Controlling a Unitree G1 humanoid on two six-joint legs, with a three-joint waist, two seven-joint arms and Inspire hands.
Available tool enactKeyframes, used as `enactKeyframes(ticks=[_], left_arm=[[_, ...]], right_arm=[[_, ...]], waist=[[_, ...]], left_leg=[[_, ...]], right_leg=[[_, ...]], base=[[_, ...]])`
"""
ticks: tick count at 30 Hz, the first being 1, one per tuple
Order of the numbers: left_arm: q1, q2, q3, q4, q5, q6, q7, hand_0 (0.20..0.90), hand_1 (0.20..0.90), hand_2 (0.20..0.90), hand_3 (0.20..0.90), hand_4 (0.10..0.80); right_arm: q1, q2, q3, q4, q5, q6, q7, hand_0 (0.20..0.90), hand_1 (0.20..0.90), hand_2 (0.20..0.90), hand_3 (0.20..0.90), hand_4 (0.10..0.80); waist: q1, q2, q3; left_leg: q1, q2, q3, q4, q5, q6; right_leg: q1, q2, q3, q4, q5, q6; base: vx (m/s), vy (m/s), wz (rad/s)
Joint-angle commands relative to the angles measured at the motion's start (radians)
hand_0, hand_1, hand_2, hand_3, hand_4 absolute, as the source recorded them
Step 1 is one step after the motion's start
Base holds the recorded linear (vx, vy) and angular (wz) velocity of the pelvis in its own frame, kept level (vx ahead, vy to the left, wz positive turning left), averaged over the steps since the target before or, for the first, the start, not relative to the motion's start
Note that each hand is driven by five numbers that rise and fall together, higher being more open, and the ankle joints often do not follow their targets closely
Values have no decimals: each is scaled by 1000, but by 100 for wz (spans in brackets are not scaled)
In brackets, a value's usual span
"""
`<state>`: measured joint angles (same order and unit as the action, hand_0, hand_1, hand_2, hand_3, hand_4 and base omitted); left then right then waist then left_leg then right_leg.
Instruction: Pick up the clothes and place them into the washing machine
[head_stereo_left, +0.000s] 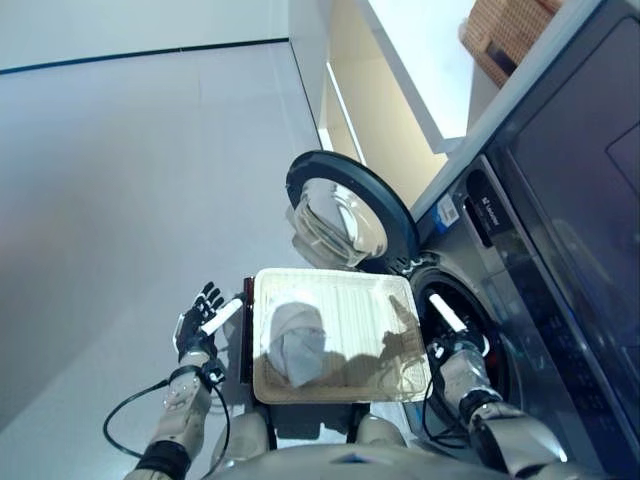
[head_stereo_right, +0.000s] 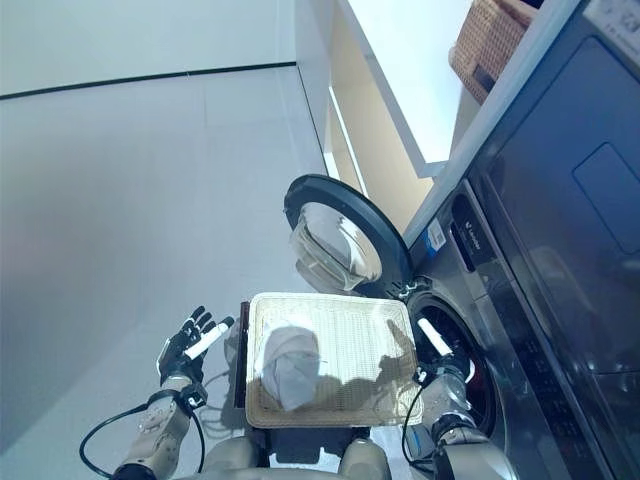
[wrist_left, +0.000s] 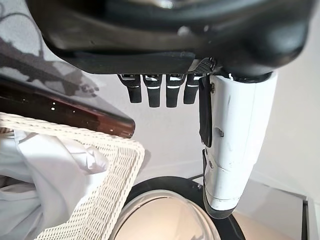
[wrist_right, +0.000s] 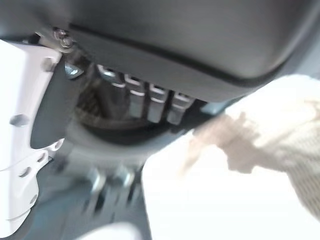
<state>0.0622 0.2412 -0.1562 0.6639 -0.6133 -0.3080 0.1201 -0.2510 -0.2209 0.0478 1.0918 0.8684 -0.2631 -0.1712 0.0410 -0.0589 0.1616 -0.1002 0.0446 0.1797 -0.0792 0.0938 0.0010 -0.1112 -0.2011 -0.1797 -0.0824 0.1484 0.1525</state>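
A white cloth (head_stereo_left: 298, 345) lies bunched in the left half of the shallow wicker basket (head_stereo_left: 365, 305), which rests on a low dark brown box (head_stereo_left: 247, 345) in front of the washing machine (head_stereo_left: 540, 260). The machine's round door (head_stereo_left: 345, 215) stands open beyond the basket, and the dark drum opening (head_stereo_left: 478, 335) is to the basket's right. My left hand (head_stereo_left: 200, 320) is open and empty, just left of the basket. My right hand (head_stereo_left: 452, 350) is open and empty at the basket's right edge, before the drum. In the left wrist view the cloth (wrist_left: 45, 175) and the basket corner (wrist_left: 115, 190) lie past my fingers (wrist_left: 157, 90).
Pale floor (head_stereo_left: 120, 180) spreads to the left and beyond the door. A second, brown wicker basket (head_stereo_left: 505, 35) stands on the white counter beside the machine at the far right. A cream wall panel (head_stereo_left: 385, 120) runs behind the door.
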Motion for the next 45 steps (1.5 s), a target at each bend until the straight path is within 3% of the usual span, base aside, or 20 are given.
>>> enactKeyframes(ticks=[1, 3, 5, 6, 7, 11, 19, 26, 29, 45], left_arm=[[-41, 3, 42, -23, 49, -54, -8, 900, 900, 900, 900, 800], [-41, 1, 43, -23, 55, -54, -7, 900, 900, 900, 900, 800], [-41, -2, 49, -17, 70, -54, -8, 900, 900, 900, 900, 800], [-38, -4, 54, -18, 85, -52, -8, 900, 900, 900, 900, 800], [-37, -4, 55, -18, 85, -52, -8, 900, 900, 900, 900, 800], [-46, -10, 55, -17, 110, -55, 7, 900, 900, 900, 900, 800], [-75, -24, 26, -18, 130, -51, 40, 900, 900, 900, 900, 800], [-117, -20, -9, -41, 115, -53, 49, 900, 900, 900, 900, 800], [-145, -18, -35, -55, 106, -55, 60, 900, 900, 900, 900, 800], [-126, -8, -21, -46, 107, -56, 73, 900, 900, 900, 900, 800]], right_arm=[[-24, -31, 61, -75, -116, -47, 29, 900, 900, 900, 900, 800], [-12, -34, 81, -97, -154, -45, 26, 900, 900, 900, 900, 800], [13, -53, 163, -140, -357, -15, 12, 900, 900, 900, 900, 800], [23, -78, 235, -193, -560, 12, -16, 900, 900, 900, 900, 800], [24, -78, 235, -195, -562, 13, -17, 900, 900, 900, 900, 800], [24, -110, 321, -242, -884, 60, -83, 900, 900, 900, 900, 800], [-36, -53, 421, -108, -1145, 121, -167, 900, 900, 900, 900, 800], [-104, -35, 467, -79, -1167, 130, -173, 900, 900, 900, 900, 800], [-136, -24, 468, -68, -1144, 132, -184, 900, 900, 900, 900, 800], [-116, -30, 469, -230, -970, 61, -103, 900, 900, 900, 900, 800]], waist=[[15, 17, -29], [14, 17, -30], [13, 16, -29], [15, 16, -25], [14, 17, -26], [15, 20, -15], [28, 28, 4], [37, 39, 74], [36, 49, 109], [23, 27, 95]], left_leg=[[13, 35, -52, 9, -10, -85], [13, 34, -54, 9, -10, -85], [11, 32, -57, 11, -10, -84], [5, 30, -60, 17, -11, -82], [4, 30, -61, 17, -11, -82], [-6, 27, -69, 32, -17, -77], [-32, 20, -90, 63, -29, -73], [-128, 8, -116, 178, -62, -60], [-226, -6, -129, 297, -100, -55], [-389, 8, -115, 518, -198, -46]], right_leg=[[-29, -3, 22, 21, 27, 2], [-28, -3, 21, 22, 26, 2], [-29, -4, 19, 24, 24, 3], [-33, -5, 19, 30, 21, 2], [-33, -5, 18, 30, 21, 2], [-38, -10, 18, 50, 14, 4], [-45, -13, 3, 70, -4, 3], [-113, -37, 7, 175, -34, -7], [-205, -64, 17, 302, -67, -12], [-388, -83, 59, 517, -136, -24]], base=[[31, 2, -1], [0, 0, 0], [0, 0, 0], [0, 0, 0], [0, 0, 0], [11, 7, 3], [-1, 3, 6], [-113, 9, 14], [-135, 44, 23], [-34, 24, 5]])
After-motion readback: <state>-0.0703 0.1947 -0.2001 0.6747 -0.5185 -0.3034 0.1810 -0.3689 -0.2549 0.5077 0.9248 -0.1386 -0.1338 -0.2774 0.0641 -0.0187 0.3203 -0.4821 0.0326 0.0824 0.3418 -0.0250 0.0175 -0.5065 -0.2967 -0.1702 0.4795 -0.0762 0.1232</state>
